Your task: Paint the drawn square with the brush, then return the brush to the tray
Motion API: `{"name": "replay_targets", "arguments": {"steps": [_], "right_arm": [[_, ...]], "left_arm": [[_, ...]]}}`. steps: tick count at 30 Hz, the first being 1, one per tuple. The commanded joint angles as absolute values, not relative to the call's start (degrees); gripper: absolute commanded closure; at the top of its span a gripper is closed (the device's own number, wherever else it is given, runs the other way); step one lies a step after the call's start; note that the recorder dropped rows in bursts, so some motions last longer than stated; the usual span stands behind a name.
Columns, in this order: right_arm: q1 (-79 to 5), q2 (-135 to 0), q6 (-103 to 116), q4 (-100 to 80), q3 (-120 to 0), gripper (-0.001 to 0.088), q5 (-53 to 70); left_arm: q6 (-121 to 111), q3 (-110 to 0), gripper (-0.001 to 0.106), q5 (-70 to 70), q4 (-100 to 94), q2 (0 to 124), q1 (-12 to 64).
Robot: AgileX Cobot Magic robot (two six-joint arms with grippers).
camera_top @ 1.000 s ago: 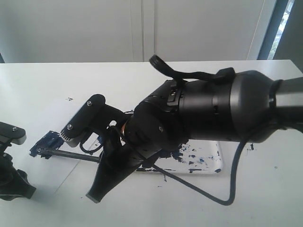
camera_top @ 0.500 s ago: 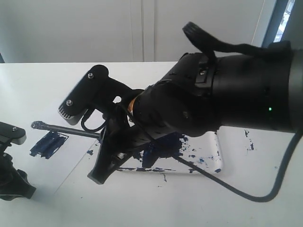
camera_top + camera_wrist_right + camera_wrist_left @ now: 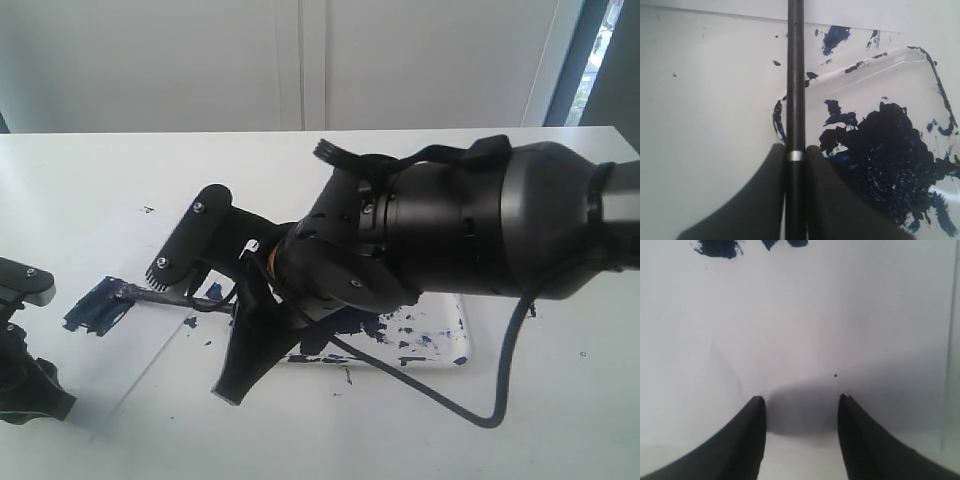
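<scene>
My right gripper (image 3: 236,384) (image 3: 796,150) is shut on the brush (image 3: 140,293) (image 3: 795,75), a thin black stick with a silver ring level with the fingertips. The brush points left, and its dark tip rests on the right end of the drawn square (image 3: 100,307), which is smeared dark blue on the white paper (image 3: 130,230). The clear tray (image 3: 465,335) (image 3: 920,52) with its navy paint pool (image 3: 885,150) lies under and behind the right arm. My left gripper (image 3: 35,395) (image 3: 801,399) is open over bare paper, holding nothing.
The bulky right arm (image 3: 480,230) and its black cable (image 3: 500,400) hide most of the tray in the exterior view. Blue specks (image 3: 190,322) dot the paper by the tray. Dark blue smears (image 3: 717,247) show in the left wrist view.
The right gripper lifted the brush off the square half a second ago, then came back down. The tip now touches the square's right end instead of lying along its lower edge.
</scene>
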State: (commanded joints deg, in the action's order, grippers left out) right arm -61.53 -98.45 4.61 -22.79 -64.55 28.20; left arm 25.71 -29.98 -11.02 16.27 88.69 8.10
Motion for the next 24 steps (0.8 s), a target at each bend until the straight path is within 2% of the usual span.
{"name": "replay_targets", "arguments": {"steps": [13,24], "right_arm": [[-61.5,-97.8,5.2,-22.6,-64.5,0.0868,25.8],[-61.5,-86.8,5.2,-20.9,-64.5,0.0868,29.1]], "left_arm": [[25.7,-30.0,0.054,-10.7,16.3,88.7,8.1],[25.7,-30.2,0.054,-10.0,15.8,88.6,8.1]]}}
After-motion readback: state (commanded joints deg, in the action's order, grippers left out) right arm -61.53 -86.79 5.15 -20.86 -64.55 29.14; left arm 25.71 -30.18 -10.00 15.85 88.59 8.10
